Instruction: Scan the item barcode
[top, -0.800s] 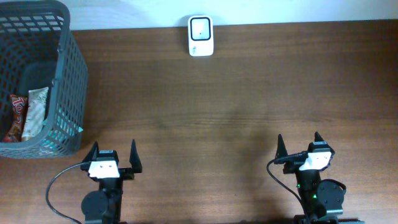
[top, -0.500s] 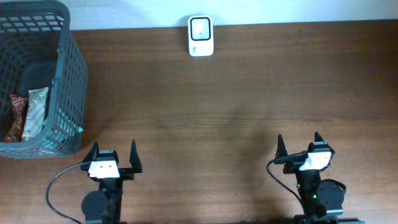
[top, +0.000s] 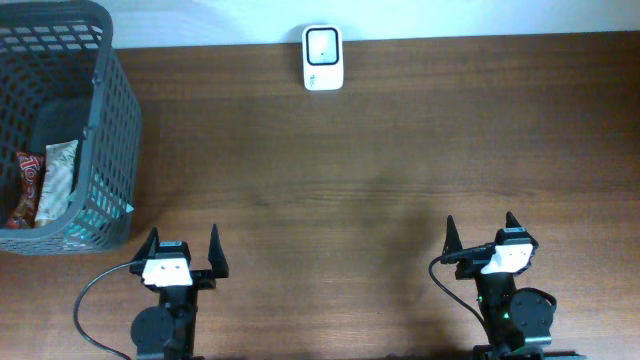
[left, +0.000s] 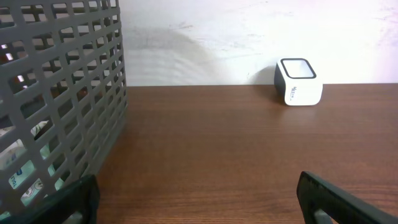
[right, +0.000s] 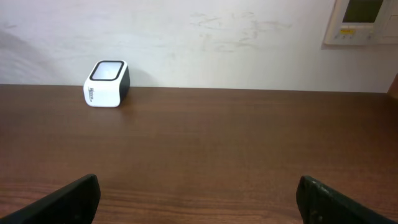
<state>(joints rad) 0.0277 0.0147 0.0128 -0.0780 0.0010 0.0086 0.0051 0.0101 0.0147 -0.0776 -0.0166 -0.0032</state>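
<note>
Nothing moved since the earlier frames; both arms sit parked at the near edge, so the task looks unstarted.

Left claw (top: 183, 242): jaws spread wide, empty. Grey basket (top: 112, 150) is ahead and to its left, with snack packets (top: 45, 185) inside, likely the items to scan. None lifted out.

White scanner (top: 323, 58) is far ahead of the left claw and off to its right, at the back of the wooden surface (top: 400, 150).

Right claw (top: 481, 226): jaws wide, empty. Scanner is ahead and to its left, well apart.

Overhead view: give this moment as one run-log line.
left end effector: open | right end effector: open | scanner: far edge | basket: holds packets
</note>
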